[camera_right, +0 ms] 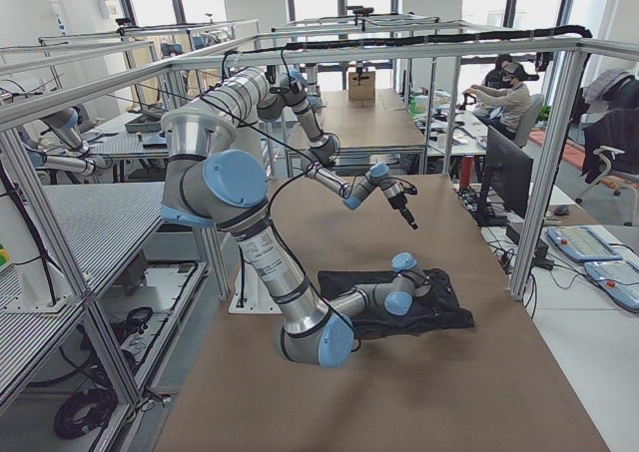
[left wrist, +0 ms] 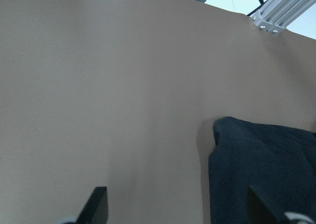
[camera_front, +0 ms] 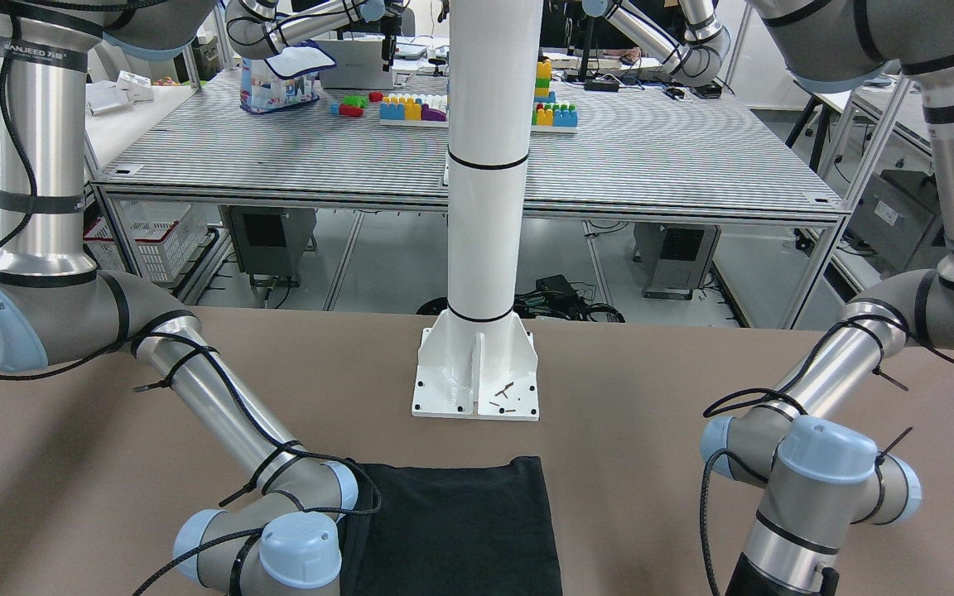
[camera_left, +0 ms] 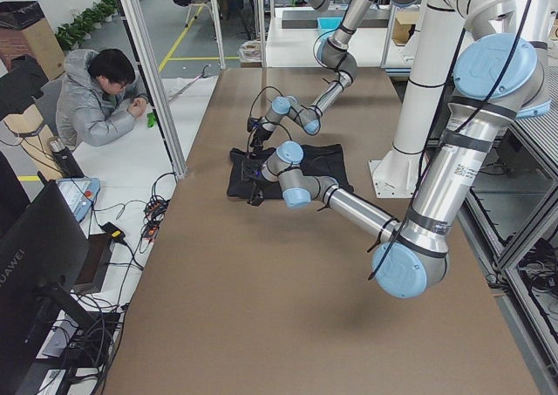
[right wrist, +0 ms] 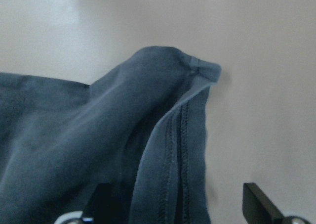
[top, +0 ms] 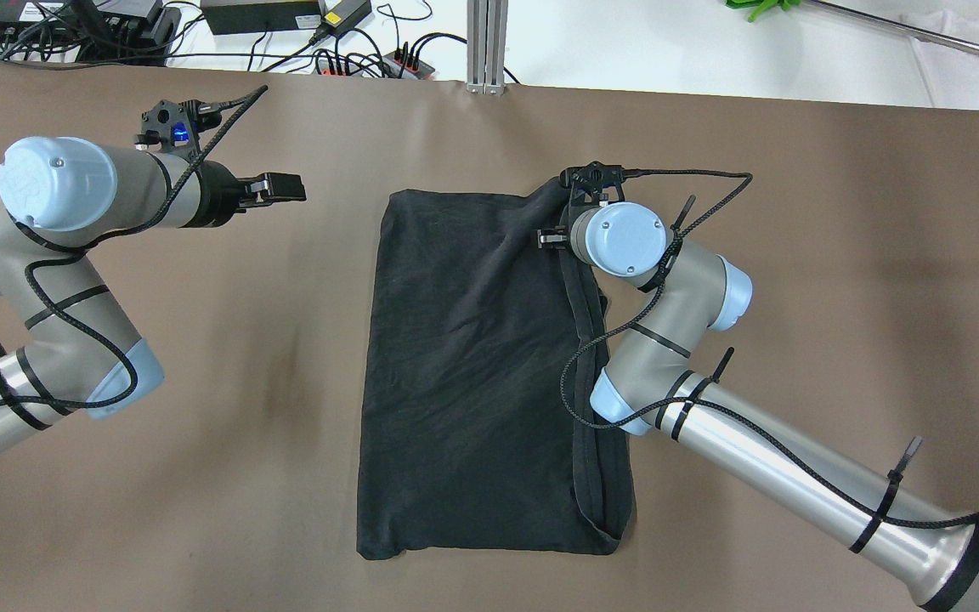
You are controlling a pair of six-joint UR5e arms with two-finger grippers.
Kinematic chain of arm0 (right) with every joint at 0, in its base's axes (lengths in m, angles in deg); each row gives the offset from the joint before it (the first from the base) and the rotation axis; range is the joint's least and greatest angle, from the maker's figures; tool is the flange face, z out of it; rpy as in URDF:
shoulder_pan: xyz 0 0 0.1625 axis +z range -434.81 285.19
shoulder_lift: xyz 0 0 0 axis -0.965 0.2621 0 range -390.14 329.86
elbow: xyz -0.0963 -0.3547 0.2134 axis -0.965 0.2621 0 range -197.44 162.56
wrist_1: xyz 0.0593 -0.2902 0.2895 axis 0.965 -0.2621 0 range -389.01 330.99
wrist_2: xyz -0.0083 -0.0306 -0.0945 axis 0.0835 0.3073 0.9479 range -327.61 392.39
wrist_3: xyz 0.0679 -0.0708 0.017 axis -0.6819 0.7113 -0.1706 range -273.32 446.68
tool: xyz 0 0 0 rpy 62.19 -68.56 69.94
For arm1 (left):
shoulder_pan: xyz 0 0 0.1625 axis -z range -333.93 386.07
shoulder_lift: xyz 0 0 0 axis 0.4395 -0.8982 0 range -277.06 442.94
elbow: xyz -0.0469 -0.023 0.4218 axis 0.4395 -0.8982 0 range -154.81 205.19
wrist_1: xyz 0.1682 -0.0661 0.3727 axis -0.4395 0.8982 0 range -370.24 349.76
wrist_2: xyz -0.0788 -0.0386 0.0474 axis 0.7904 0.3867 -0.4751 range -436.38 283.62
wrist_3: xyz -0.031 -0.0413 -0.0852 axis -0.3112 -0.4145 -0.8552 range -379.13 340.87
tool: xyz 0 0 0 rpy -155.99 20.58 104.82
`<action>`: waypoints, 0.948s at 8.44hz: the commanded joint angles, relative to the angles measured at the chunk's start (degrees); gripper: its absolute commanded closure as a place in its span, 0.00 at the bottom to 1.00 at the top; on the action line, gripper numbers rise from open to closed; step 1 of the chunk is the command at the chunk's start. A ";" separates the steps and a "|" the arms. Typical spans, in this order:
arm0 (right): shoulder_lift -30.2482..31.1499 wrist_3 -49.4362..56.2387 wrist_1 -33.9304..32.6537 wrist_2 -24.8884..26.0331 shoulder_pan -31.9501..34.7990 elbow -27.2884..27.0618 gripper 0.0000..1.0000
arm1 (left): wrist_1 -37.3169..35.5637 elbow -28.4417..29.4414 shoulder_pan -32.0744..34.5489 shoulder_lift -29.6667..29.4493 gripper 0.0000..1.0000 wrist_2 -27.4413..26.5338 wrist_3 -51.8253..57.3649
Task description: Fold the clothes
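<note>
Near the white metal pole's base plate (camera_front: 475,389), the plain black soft fabric garment (top: 472,365) lies flat on the brown table (top: 200,425), and at its end farthest from that plate the right gripper (right wrist: 180,199) gapes empty astride one hemmed corner while the left gripper (left wrist: 175,204) gapes empty beside the other.

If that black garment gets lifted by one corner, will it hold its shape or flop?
Probably floppy: the black garment lies in soft wrinkles, its far corner humped up at the right end effector. It looks thin, so likely light. Pushed, it may bunch rather than slide.
</note>
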 commanded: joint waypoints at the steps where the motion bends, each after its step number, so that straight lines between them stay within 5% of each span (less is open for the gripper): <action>1: 2.02 2.45 0.00 -0.33 1.17 -0.01 0.06 | 0.02 -0.05 -0.03 0.04 0.00 0.00 -0.17; 5: 7.72 12.99 0.26 -8.23 8.45 -2.03 0.06 | 0.11 -0.40 -0.03 0.30 0.00 -0.35 -0.78; 8: 7.65 10.13 -1.92 -12.36 8.73 -7.64 0.06 | 0.11 -0.49 -0.03 0.30 0.00 -0.79 -0.78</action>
